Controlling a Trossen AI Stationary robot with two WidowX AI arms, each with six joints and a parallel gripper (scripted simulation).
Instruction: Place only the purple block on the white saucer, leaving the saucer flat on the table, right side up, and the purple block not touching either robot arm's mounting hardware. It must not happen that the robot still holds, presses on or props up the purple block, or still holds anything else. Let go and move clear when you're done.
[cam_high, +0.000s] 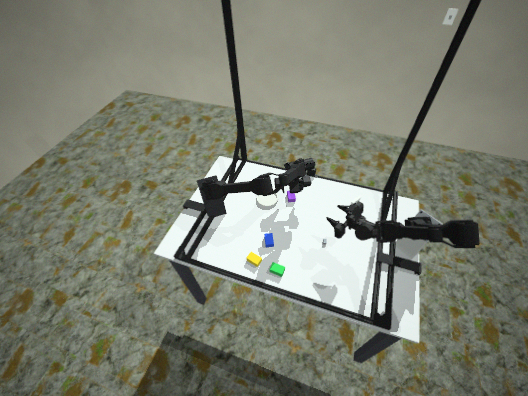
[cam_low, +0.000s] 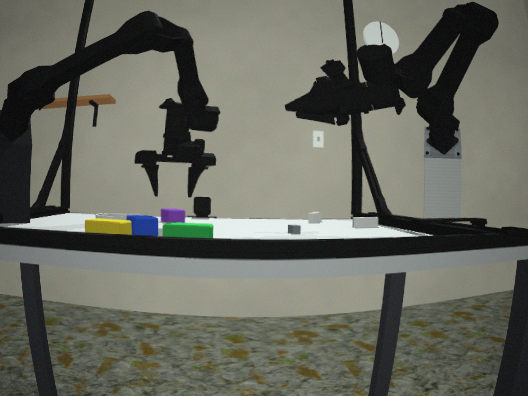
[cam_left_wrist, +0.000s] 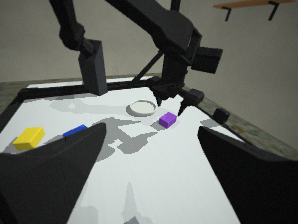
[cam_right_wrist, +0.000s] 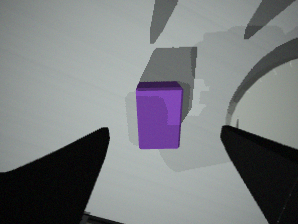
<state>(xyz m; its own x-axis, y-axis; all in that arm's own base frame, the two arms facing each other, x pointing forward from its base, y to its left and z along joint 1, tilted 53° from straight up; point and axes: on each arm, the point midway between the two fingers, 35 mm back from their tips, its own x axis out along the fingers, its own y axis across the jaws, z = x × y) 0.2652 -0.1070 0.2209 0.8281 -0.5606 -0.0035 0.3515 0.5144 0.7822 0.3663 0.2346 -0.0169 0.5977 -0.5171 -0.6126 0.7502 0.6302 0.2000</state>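
The purple block (cam_high: 291, 196) lies on the white table just beside the white saucer (cam_high: 266, 201), apart from it. My right gripper (cam_high: 296, 186) (cam_low: 172, 186) hangs open straight above the block, fingers pointing down and well clear of it. In the right wrist view the block (cam_right_wrist: 159, 115) lies between the two open fingers, below them. My left gripper (cam_high: 336, 220) (cam_low: 296, 106) is open and empty, raised high over the table's middle. The left wrist view shows the block (cam_left_wrist: 168, 119), the saucer (cam_left_wrist: 142, 107) and the right gripper (cam_left_wrist: 170, 104) above the block.
A blue block (cam_high: 269, 239), a yellow block (cam_high: 254, 258) and a green block (cam_high: 277, 269) lie near the front edge. A small grey cube (cam_high: 324, 242) lies mid-table. A small black cube (cam_low: 202, 206) stands at the far edge. Black frame posts rise at the back.
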